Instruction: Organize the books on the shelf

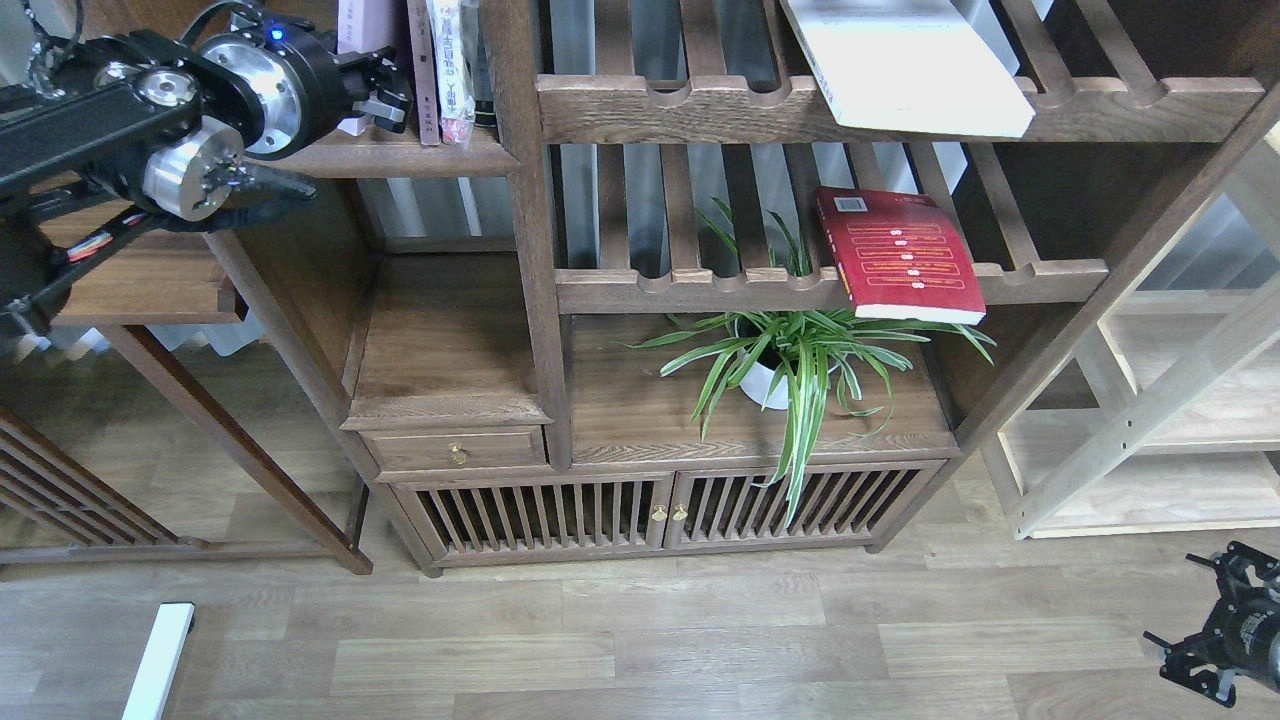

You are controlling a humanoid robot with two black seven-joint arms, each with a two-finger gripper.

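Observation:
The pale lavender-white book (pixel 358 22) stands upright on the dark solid shelf (pixel 420 156) at the top left. My left gripper (pixel 380 86) is against its lower part, fingers a little apart. I cannot tell whether they grip it. The white book lies on the upper slatted rack (pixel 660 105). The red book (pixel 900 255) lies on the lower slatted rack (pixel 700 290). My right gripper (pixel 1185 655) hangs low at the bottom right over the floor, small and dark.
A thin brown-spined book (pixel 422 70) and a plastic-wrapped one (pixel 452 70) stand right of the lavender book, against a post (pixel 520 150). A potted spider plant (pixel 790 360) sits under the red book. A pale wood rack (pixel 1180 420) is at the right.

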